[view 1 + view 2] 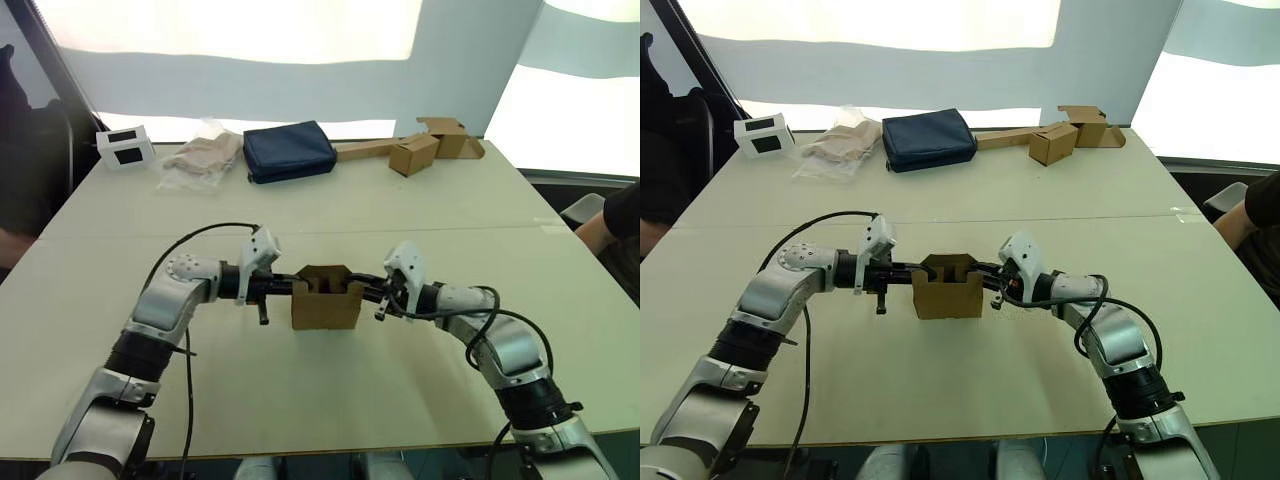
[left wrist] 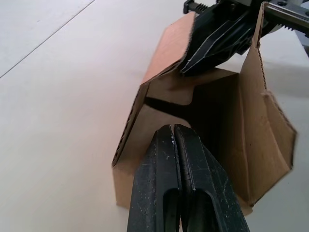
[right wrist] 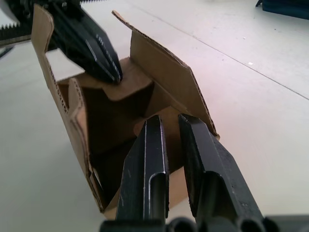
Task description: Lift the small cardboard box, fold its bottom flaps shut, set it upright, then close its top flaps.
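- Pale worktop (image 1: 330,390) carries the small cardboard box (image 1: 326,305) in the middle, open end up.
- Left pincer (image 2: 175,133), pinched together, pokes in to push flaps.
- Right pincer (image 3: 170,123), a little apart, pokes in from the other side, steadying the box.

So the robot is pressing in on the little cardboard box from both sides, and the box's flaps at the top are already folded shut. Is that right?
Not quite. Both the left gripper and right gripper do reach in at the small cardboard box from either side, but the top flaps still stand open, as the right wrist view shows.
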Available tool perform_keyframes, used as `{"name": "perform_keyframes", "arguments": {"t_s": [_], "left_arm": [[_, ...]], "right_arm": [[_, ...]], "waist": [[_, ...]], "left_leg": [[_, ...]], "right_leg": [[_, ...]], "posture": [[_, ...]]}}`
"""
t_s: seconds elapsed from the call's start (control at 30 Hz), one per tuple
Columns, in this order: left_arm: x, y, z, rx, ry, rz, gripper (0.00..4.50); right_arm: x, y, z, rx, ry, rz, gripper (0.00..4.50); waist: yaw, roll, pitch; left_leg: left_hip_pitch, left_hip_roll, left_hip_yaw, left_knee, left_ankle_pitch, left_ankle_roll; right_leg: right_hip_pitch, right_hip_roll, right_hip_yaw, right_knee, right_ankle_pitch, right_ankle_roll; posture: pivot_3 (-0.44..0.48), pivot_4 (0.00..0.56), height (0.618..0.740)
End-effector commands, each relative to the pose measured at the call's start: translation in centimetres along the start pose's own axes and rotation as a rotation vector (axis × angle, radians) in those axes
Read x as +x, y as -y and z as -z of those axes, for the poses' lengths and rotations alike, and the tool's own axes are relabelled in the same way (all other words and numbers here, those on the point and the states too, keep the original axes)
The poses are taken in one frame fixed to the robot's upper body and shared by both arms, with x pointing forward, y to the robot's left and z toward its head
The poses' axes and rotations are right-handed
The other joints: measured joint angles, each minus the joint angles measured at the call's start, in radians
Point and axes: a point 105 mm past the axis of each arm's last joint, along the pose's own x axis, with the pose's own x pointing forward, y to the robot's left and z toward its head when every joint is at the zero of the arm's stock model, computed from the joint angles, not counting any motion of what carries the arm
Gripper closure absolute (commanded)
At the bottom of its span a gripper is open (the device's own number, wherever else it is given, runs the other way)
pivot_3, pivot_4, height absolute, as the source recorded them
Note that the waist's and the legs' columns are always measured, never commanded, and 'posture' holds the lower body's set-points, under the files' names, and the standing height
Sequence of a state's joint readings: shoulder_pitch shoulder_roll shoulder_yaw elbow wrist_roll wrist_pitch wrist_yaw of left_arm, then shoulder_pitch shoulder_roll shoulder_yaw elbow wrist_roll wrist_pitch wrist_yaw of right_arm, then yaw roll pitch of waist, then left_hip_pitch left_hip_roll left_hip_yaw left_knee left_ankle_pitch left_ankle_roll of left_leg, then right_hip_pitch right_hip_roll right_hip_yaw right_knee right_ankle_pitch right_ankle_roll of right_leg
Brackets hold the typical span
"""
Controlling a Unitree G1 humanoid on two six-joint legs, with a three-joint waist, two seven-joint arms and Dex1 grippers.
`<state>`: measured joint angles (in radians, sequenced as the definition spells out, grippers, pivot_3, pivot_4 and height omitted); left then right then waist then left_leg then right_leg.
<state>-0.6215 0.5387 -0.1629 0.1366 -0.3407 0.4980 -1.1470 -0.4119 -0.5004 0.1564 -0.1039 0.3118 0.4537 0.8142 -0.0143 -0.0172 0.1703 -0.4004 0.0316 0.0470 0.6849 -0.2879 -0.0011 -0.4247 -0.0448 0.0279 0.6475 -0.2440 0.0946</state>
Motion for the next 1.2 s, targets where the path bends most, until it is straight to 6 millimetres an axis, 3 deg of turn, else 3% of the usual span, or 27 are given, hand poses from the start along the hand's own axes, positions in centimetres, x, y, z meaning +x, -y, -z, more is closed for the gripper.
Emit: {"name": "perform_keyframes", "arguments": {"t_s": [0.03, 0.37, 0.5, 0.67, 0.77, 0.93, 1.07, 1.2], "left_arm": [[-1.0, -0.2, -1.9, 0.024, 0.06, -0.033, 4.49], [-2.2, 0.5, -3.1, 0.037, 0.077, -0.03, 4.49], [-3.3, 0.0, -3.5, 0.042, 0.078, -0.044, 4.49], [-4.0, -2.1, -4.9, 0.04, 0.113, -0.109, 4.49], [-2.9, -3.2, -5.2, 0.025, 0.126, -0.11, 4.49], [0.7, -4.1, -4.2, 0.018, 0.117, -0.059, 4.49], [2.5, -4.6, -2.4, 0.035, 0.061, -0.043, 4.49], [3.6, -4.5, -1.4, 0.031, 0.036, -0.008, 4.49]], "right_arm": [[-0.4, 0.1, -0.3, -0.003, -0.016, -0.005, 4.26], [-1.5, -0.1, -3.2, -0.043, 0.021, -0.049, 4.26], [-2.5, 0.2, -4.9, -0.061, 0.039, -0.044, 4.26], [-4.5, -0.2, -7.6, -0.047, 0.114, -0.047, 4.26], [-4.5, -2.5, -8.6, -0.03, 0.147, -0.147, 4.26], [-2.8, -5.8, -7.0, -0.03, 0.094, -0.258, 4.26], [-1.8, -6.6, -6.2, -0.012, 0.083, -0.277, 4.26], [-0.6, -6.1, -4.9, -0.026, 0.044, -0.247, 4.26]], "waist": [[0.002, 0.0, 0.0], [0.0, 0.0, 0.0], [0.001, 0.0, 0.001], [0.005, -0.001, 0.001], [0.004, -0.001, 0.001], [0.003, -0.001, 0.001], [-0.002, -0.001, 0.001], [0.001, -0.001, 0.001]], "left_leg": [[0.0, 0.0, 0.0, 0.0, 0.0, 0.0], [-0.002, 0.0, -0.001, 0.0, 0.0, 0.0], [-0.003, 0.0, -0.002, 0.0, 0.0, 0.0], [-0.004, 0.0, -0.001, 0.0, 0.0, 0.0], [-0.004, 0.0, -0.001, 0.0, 0.0, 0.0], [-0.005, -0.001, 0.0, 0.0, 0.0, 0.0], [-0.006, -0.001, 0.001, 0.0, 0.0, 0.0], [-0.006, -0.001, 0.0, 0.0, 0.0, 0.0]], "right_leg": [[0.0, 0.0, 0.0, 0.0, 0.0, 0.0], [-0.002, -0.001, 0.0, 0.0, 0.0, 0.0], [-0.003, -0.001, 0.0, -0.001, 0.0, 0.0], [-0.003, -0.001, -0.001, -0.001, 0.0, 0.0], [-0.003, -0.001, -0.001, -0.002, 0.0, 0.0], [-0.003, -0.001, -0.002, -0.002, 0.0, 0.0], [-0.004, -0.001, -0.001, -0.002, 0.0, 0.0], [-0.005, 0.0, -0.002, -0.002, 0.0, 0.0]], "posture": [[0.0, 0.15, 0.74], [0.0, 0.15, 0.74], [0.0, 0.15, 0.74], [0.0, 0.15, 0.74], [0.0, 0.15, 0.74], [0.0, 0.15, 0.74], [0.0, 0.15, 0.74], [0.0, 0.15, 0.74]]}}
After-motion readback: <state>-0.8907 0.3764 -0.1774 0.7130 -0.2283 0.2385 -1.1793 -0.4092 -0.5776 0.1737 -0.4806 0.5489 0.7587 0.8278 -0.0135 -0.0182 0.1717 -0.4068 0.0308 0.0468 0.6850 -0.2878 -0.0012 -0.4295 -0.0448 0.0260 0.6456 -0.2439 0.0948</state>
